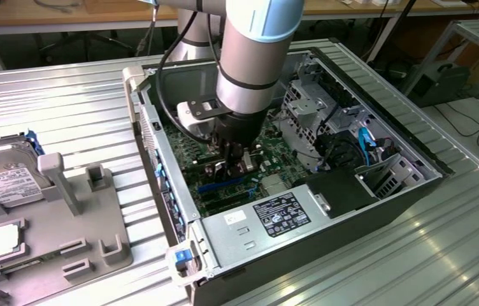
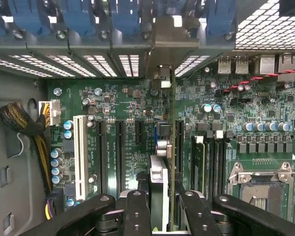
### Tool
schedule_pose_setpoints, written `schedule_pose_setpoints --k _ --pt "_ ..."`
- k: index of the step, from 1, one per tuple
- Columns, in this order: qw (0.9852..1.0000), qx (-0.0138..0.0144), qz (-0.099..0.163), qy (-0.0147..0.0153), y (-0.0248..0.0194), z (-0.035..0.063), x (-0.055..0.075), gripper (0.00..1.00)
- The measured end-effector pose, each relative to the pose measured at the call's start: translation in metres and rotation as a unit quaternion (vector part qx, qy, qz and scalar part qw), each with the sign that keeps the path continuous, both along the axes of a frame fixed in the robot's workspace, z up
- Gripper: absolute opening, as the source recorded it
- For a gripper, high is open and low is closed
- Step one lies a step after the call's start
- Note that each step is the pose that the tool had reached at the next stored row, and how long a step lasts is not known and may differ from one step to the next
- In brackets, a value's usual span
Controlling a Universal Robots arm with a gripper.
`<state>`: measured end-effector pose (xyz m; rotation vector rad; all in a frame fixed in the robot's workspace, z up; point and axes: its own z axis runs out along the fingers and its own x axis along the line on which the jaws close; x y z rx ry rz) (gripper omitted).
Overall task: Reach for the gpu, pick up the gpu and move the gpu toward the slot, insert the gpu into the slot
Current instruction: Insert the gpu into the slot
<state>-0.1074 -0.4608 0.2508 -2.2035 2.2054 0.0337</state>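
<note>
Gripper, deep inside the open computer case: fingers pressed onto the gpu, which stands on edge between them, directly below the claw.

Card position, wrist view: board seen edge-on, running away from the fingers over the motherboard toward the rear wall, its silver bracket lying against the row of expansion openings.

Slot, exterior view: blue strip showing on the board just under the claw, on the exterior view's left of it; whether the card's edge has entered it cannot be told.

Handling judgement, insertion step:
- keep card square to the board, no tilt;
- press straight down, evenly along its length;
- hold bracket in line with its rear opening, clear of neighbouring black connectors.
</note>
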Motion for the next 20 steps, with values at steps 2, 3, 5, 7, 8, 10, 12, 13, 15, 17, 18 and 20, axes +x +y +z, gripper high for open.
schedule_pose_setpoints --k 2,3,5,7,8,10,12,13,15,17,18,20 --pt "1.0000 0.0000 0.000 0.0007 0.0000 -0.0007 -0.0001 0.28" --pt "1.0000 0.0000 0.000 0.0012 0.0000 -0.0010 -0.0001 0.28" --pt "1.0000 0.0001 0.000 0.0021 0.0001 -0.0021 -0.0001 0.28" --pt "1.0000 0.0000 0.000 0.0028 0.0002 -0.0038 -0.0001 0.28" --pt "1.0000 0.0000 0.000 0.0031 0.0002 -0.0048 -0.0001 0.28" --pt "1.0000 -0.0001 0.000 0.0036 0.0001 -0.0069 -0.0002 0.28" --pt "1.0000 -0.0002 0.000 0.0039 0.0001 -0.0076 -0.0003 0.28" --pt "1.0000 -0.0001 0.000 0.0039 0.0001 -0.0077 -0.0003 0.28" --pt "1.0000 0.0000 0.000 0.0038 0.0002 -0.0078 -0.0003 0.28" --pt "1.0000 0.0006 0.000 0.0036 0.0003 -0.0061 -0.0004 0.28" --pt "1.0000 0.0005 0.000 0.0036 0.0003 -0.0050 -0.0004 0.28" --pt "1.0000 0.0002 0.000 0.0037 0.0002 -0.0039 -0.0007 0.28"
